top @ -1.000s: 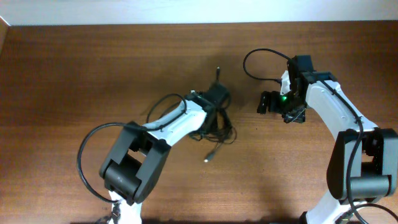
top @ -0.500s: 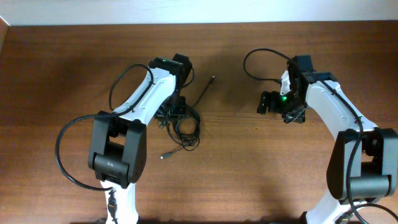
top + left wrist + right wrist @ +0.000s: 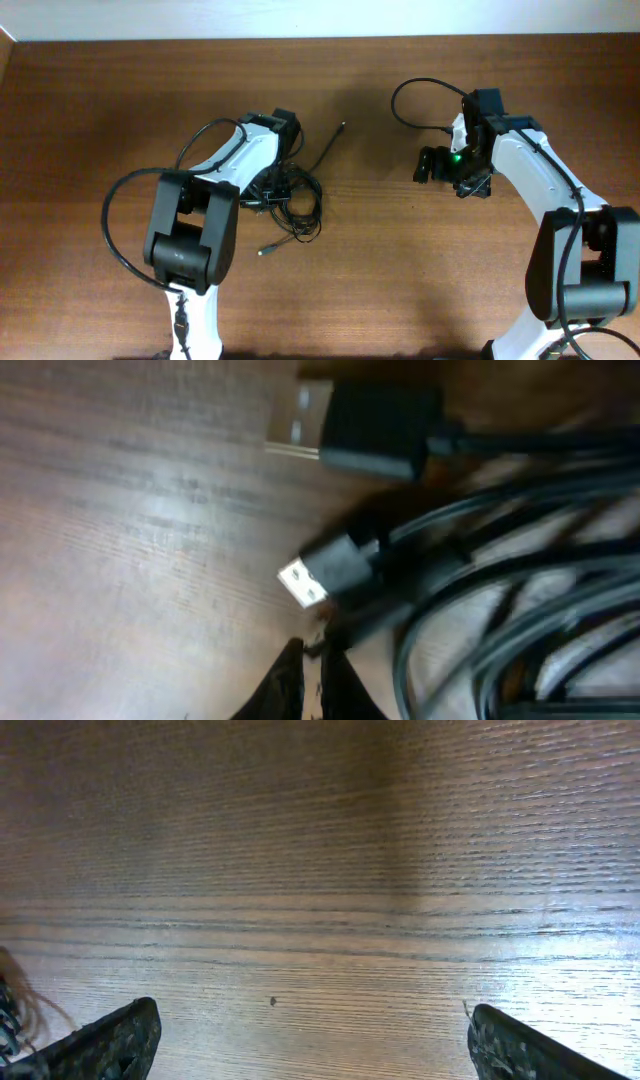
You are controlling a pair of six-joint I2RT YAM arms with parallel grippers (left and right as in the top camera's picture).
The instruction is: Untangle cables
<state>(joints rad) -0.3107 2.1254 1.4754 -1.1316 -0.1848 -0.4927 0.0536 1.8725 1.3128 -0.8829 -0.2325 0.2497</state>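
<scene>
The cables (image 3: pixel 298 196) are thin black cords in a small tangled bundle left of the table's middle. One end runs up and right to a plug (image 3: pixel 343 126). Another end lies loose below (image 3: pixel 263 251). My left gripper (image 3: pixel 272 188) is down on the bundle's left side. In the left wrist view its fingertips (image 3: pixel 313 660) are pressed almost together, pinching a strand at the edge of the cables (image 3: pixel 500 590), with two USB plugs (image 3: pixel 305 582) just above. My right gripper (image 3: pixel 428 165) is open and empty over bare wood, well right of the bundle. Its jaws (image 3: pixel 315 1030) are wide apart.
A thick black cable (image 3: pixel 405 100) loops from the right arm at the back. The left arm's own thick cable (image 3: pixel 120 215) arcs at the left. The brown wooden table (image 3: pixel 420 270) ends at a pale wall along the back.
My left arm dragged the bundle from the table's middle to the left, staying low over the table. The right arm has not moved.
</scene>
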